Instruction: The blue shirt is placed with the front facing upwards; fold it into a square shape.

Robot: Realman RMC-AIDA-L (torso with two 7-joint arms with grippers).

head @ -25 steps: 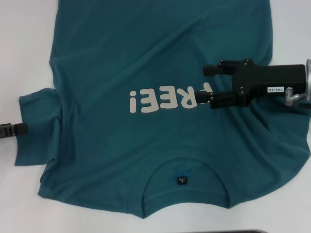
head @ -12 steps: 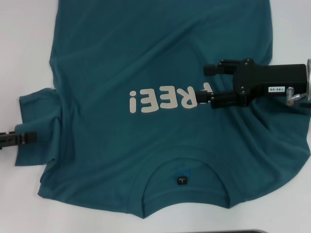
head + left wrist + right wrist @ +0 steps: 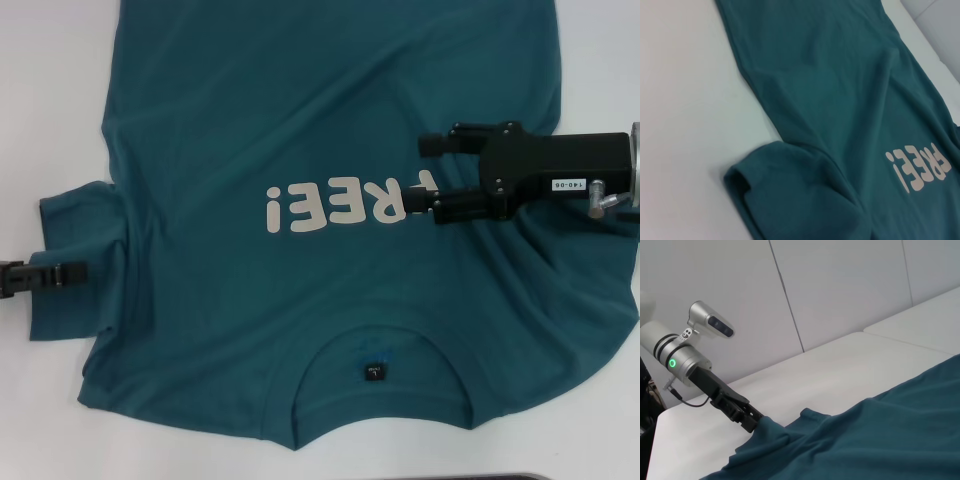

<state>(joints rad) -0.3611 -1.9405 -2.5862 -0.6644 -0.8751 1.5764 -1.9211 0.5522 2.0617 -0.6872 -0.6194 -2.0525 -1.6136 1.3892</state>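
While the blue shirt (image 3: 300, 180) lies spread front-up across the white worktop (image 3: 50, 100), collar toward the near edge and hem running off the far edge, the left pincer (image 3: 72, 272) sits at the shirt's sleeve by the left edge; I cannot tell how its fingers stand. Coming from the right edge, the right pincer (image 3: 425, 178) hovers over the chest, fingers spread, beside the cream lettering (image 3: 320, 207).
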